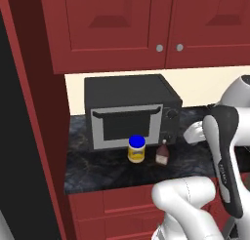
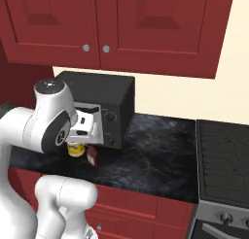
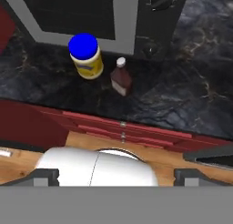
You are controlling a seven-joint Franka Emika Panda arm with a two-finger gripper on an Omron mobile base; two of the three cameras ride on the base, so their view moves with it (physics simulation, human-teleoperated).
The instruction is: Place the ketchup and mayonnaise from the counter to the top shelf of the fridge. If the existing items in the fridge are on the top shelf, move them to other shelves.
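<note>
left base: we see mayonnaise jar [image 1: 136, 149] and ketchup bottle [image 1: 162, 153] side by side on the table [image 1: 97, 173] before the microwave [image 1: 129, 110] | right base: gripper [image 2: 82, 127] above them | hand: jar [image 3: 86, 56] rigid, likely slippery, we'd grip mid-body; fingers [image 3: 45, 176] fully apart, holding nothing

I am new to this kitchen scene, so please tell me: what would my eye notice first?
The blue-lidded mayonnaise jar and the small ketchup bottle to its right stand on the dark marble counter, before the black microwave. Red cabinets hang above.
</note>
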